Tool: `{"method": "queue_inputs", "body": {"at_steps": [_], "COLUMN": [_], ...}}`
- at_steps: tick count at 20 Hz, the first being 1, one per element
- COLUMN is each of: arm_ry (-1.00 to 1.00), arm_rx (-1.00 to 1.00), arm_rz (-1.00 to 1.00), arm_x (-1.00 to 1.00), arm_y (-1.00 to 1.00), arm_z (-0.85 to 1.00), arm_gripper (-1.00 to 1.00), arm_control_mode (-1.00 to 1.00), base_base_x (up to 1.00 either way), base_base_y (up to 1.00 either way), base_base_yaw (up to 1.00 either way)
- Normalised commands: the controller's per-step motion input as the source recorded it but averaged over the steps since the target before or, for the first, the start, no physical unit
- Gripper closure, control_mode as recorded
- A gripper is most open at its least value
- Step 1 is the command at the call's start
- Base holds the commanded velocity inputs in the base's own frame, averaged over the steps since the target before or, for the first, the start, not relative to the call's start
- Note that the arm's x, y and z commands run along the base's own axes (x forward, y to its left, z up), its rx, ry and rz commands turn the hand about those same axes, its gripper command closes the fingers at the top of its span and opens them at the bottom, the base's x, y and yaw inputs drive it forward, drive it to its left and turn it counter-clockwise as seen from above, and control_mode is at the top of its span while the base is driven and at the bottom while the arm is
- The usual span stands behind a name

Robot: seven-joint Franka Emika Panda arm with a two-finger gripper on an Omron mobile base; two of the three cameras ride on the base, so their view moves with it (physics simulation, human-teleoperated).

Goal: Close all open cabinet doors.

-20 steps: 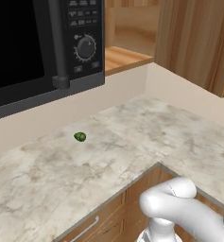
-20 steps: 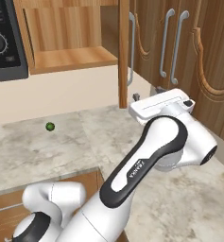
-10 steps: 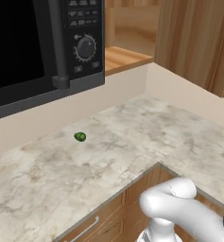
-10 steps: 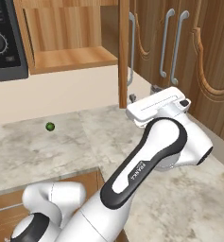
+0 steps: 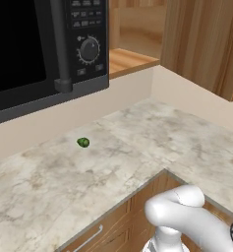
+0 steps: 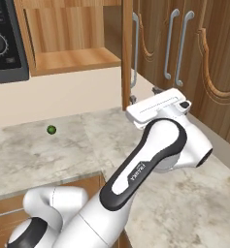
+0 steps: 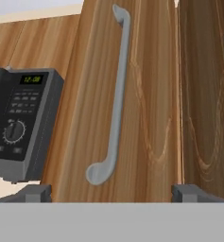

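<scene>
One cabinet door (image 6: 127, 58) stands open, seen edge-on in the right base view, with its silver bar handle (image 6: 135, 46) on the right face. Its plain back (image 5: 201, 44) shows in the left base view beside the open cabinet's shelf (image 5: 130, 59). In the hand view the door's grooved face (image 7: 146, 94) and handle (image 7: 116, 94) are close ahead. My gripper (image 6: 144, 95) is open just below and right of the door's lower edge, with nothing between its fingers (image 7: 191, 193). Closed doors (image 6: 184, 43) line the wall to the right.
A black microwave (image 5: 44, 44) hangs left of the open cabinet. A small green object (image 5: 83, 142) lies on the marble counter (image 5: 152, 142) near the back wall. Wooden drawer fronts (image 5: 108, 231) run under the counter edge. My arm's elbow (image 6: 179, 145) hovers over the counter corner.
My hand has tilted and crept slightly up and left toward the open door's lower edge. The door itself has not visibly swung.
</scene>
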Motion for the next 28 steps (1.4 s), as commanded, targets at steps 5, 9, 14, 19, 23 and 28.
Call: {"method": "queue_inputs", "body": {"at_steps": [5,9,14,19,23,28], "arm_ry": [0.0,0.0,-0.04,-0.05,-0.01,0.0], "arm_rx": [0.0,0.0,0.0,0.06,0.04,0.0], "arm_rz": [0.0,0.0,0.0,0.08,0.08,0.0], "arm_x": [0.05,0.01,0.0,0.05,0.22,0.38], "arm_y": [0.2,0.15,0.0,-0.38,-0.22,0.0], "arm_z": [-0.01,-0.01,0.0,0.0,0.0,-0.01], "arm_gripper": [-1.0,-1.0,-1.0,-1.0,-1.0,-1.0], "arm_control_mode": [-1.0,-1.0,-1.0,-1.0,-1.0,-1.0], "base_base_x": [0.0,0.0,0.0,0.0,0.0,0.0], "base_base_y": [0.0,0.0,0.0,0.0,0.0,0.0], "base_base_yaw": [0.0,0.0,0.0,0.0,0.0,0.0]}}
